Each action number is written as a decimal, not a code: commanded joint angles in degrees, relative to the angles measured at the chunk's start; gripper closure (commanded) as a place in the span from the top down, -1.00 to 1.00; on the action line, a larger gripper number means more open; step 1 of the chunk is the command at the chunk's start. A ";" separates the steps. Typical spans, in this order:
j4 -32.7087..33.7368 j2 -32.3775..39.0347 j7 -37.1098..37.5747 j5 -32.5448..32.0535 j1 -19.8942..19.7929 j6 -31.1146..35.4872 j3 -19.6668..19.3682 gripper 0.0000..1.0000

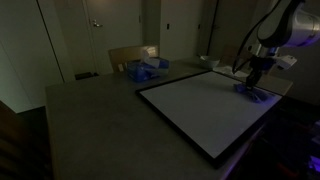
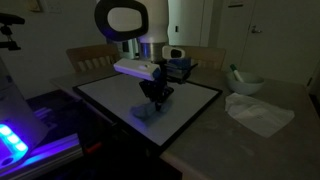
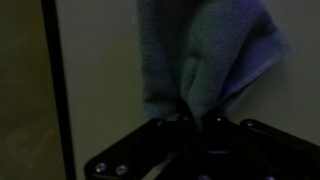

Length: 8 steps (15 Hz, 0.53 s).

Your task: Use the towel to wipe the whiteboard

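In an exterior view (image 1: 160, 90) a camera is standing off a bench (image 1: 90, 110) corner at mid distance and looking slightly down across it. The whiteboard (image 1: 205, 105) is lying toward 3 o'clock and the arm (image 1: 285, 25) is at 2 o'clock. In an exterior view (image 2: 160, 90) a nearer camera is facing the arm head-on at 12 o'clock. Both exterior views are sharing the whiteboard and towel (image 1: 250, 92). The wrist view is looking down at the whiteboard from very close, with the end effector (image 3: 195, 125) entering at 6 o'clock.
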 commanded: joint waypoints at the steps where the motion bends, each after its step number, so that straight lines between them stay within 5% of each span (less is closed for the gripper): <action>1: 0.01 7.87 -0.25 -3.33 0.77 -0.66 -3.59 -0.94; 4: -0.39 6.43 -4.59 -0.64 -2.15 -2.18 -0.47 -0.94; 8: -0.35 6.56 -5.13 -2.21 -1.69 -2.65 -2.42 -0.94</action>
